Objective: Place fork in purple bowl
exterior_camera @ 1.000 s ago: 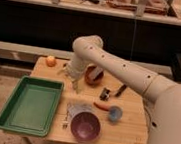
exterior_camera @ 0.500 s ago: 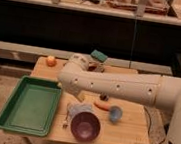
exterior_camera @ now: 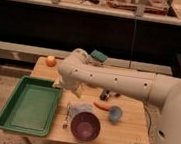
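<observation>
The fork [exterior_camera: 66,118] is a thin silvery piece lying on the wooden table [exterior_camera: 130,135], just left of the purple bowl [exterior_camera: 85,126] near the front edge. The bowl stands upright with nothing in it. My white arm reaches in from the right and bends down over the middle of the table. My gripper [exterior_camera: 75,90] hangs below the bend, above and behind the fork and apart from it. It is open and holds nothing.
A green tray [exterior_camera: 29,104] fills the table's left side. An orange fruit [exterior_camera: 50,60] sits at the back left, a green block [exterior_camera: 99,56] behind the arm. A carrot [exterior_camera: 102,106], a light-blue cup [exterior_camera: 115,113] and a dark utensil [exterior_camera: 108,95] lie right of centre. A pale object [exterior_camera: 82,108] sits behind the bowl.
The arm has turned somewhat over the table's middle, with the gripper staying in nearly the same place. The objects have not moved.
</observation>
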Motion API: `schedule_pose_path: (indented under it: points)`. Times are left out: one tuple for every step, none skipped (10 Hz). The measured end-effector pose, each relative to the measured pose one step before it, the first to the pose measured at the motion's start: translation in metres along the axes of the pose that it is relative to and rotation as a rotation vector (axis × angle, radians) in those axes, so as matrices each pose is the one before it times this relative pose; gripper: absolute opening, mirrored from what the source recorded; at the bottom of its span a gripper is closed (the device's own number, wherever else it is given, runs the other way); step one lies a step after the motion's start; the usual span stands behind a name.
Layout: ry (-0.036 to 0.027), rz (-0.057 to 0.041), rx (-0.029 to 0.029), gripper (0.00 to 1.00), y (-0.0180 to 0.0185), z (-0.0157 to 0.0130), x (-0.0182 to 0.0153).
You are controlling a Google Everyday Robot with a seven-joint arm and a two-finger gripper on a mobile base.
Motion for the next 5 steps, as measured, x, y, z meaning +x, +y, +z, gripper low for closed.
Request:
schedule_pose_path:
  points:
    - [-0.01798,-0.12568,-0.02217,0.80,-0.00918,0.00339,-0.00339]
    - [-0.00400,-0.06732,-0.04062,0.80,-0.00243,0.00273,-0.00229]
    - [0.00223,-0.03562,-0.04245,0.80,0.00286,0.00524,-0.00031]
    - [-0.00169,-0.01113,-0.05250,0.80,0.00940,0.00702,-0.00131]
    - [-0.00646,0.01134,-0.03407,0.80,0.00861,0.01112,-0.00130]
